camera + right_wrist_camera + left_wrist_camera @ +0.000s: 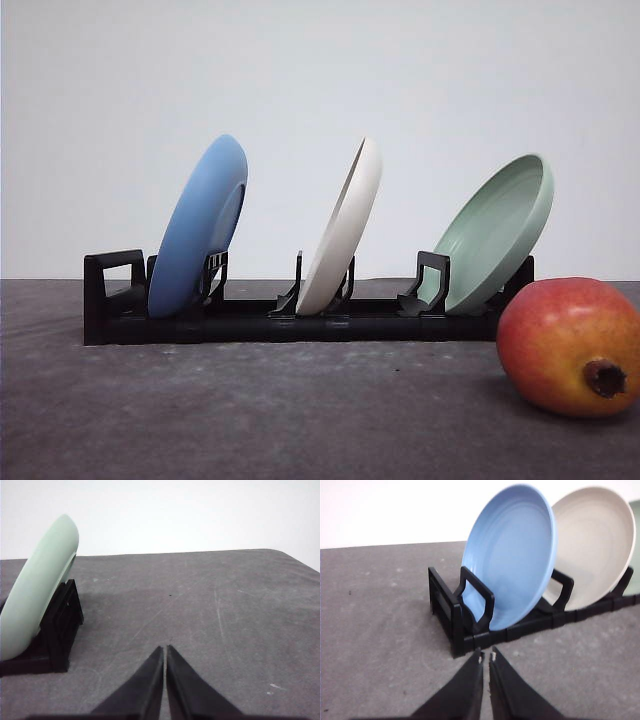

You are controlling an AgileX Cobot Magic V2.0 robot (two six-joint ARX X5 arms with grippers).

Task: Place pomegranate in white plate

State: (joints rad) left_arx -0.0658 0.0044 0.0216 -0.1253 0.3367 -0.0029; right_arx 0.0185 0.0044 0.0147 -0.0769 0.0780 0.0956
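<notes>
The pomegranate [571, 345] lies on the grey table at the near right, red with yellow-orange patches, its dark crown stub facing forward. The white plate [345, 228] stands tilted in the middle slot of a black rack [250, 322]; in the left wrist view the white plate [597, 545] shows behind the blue one. My left gripper [486, 656] is shut with nothing in it, just short of the rack's end. My right gripper [165, 648] is shut and empty over bare table beside the rack's other end.
A blue plate [203, 225] leans in the rack's left slot, and the blue plate [512, 555] faces the left wrist camera. A pale green plate [497, 230] leans in the right slot; the green plate [37, 587] shows its inner face at a slant in the front view. The table edge [300, 562] curves off at the far right.
</notes>
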